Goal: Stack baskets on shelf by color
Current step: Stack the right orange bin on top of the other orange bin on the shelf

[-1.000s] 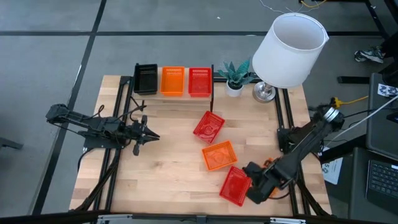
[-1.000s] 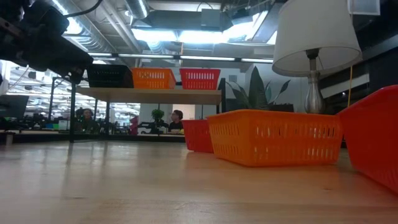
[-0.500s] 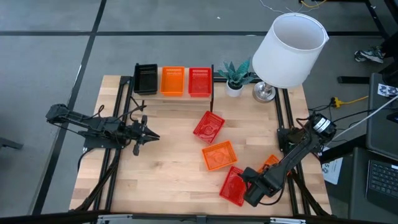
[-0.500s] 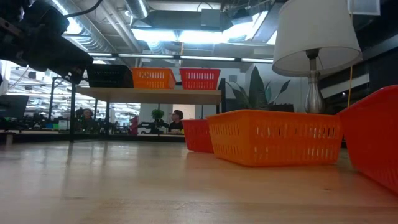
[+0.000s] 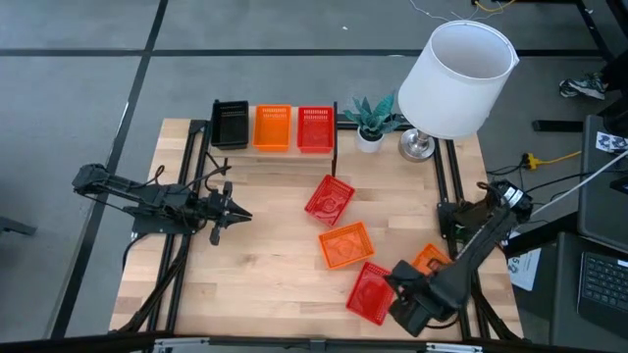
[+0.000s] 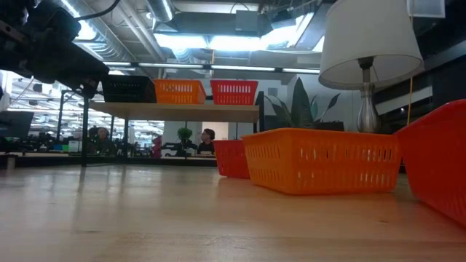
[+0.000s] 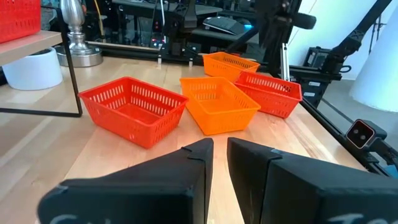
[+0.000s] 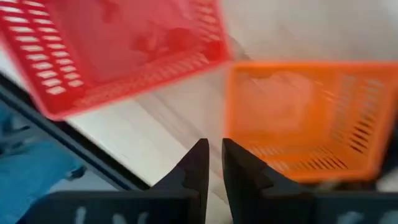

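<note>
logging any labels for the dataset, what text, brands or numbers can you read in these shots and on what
No text can be read anywhere.
Black-and-white patterned card at the right edge of the high view: too small to read.
Baskets, lamp shade, left gripper and right gripper: no markings show.

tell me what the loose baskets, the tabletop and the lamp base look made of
Loose baskets, e.g. the orange basket and the red basket: likely moulded plastic, going by thin slotted walls, uniform bright colour and a slight sheen. Tabletop: light wood in joined strips, with visible grain and a smooth, faintly reflective finish. Lamp base: probably polished metal, silvery and shiny.
</note>
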`<action>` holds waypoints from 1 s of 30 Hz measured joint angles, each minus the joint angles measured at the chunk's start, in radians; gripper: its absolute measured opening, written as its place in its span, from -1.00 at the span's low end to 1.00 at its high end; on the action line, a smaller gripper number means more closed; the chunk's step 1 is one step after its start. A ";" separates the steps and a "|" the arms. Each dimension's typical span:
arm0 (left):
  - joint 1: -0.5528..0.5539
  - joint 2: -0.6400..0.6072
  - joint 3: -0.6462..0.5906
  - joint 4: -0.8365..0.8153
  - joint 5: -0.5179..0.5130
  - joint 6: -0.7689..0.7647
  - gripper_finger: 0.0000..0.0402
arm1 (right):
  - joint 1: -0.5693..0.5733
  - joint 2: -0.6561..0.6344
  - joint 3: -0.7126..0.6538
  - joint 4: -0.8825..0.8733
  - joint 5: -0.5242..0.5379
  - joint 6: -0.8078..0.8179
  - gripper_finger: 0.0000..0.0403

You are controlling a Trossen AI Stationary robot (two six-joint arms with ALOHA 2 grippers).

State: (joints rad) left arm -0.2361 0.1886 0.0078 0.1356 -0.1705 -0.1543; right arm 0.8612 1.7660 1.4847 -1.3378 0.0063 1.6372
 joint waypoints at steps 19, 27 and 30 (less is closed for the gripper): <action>0.000 0.000 0.000 0.000 0.000 0.000 -0.79 | 0.044 0.000 -0.174 0.083 -0.085 0.165 -0.08; 0.000 0.000 0.000 0.001 0.000 0.000 -0.80 | 0.045 0.000 -0.270 0.249 -0.077 0.190 0.09; 0.000 0.000 0.000 0.000 0.000 0.000 -0.81 | 0.045 0.000 -0.327 0.266 -0.077 0.222 0.09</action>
State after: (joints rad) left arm -0.2359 0.1886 0.0078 0.1360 -0.1707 -0.1543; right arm 0.9058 1.7664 1.1579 -1.0721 -0.0707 1.8592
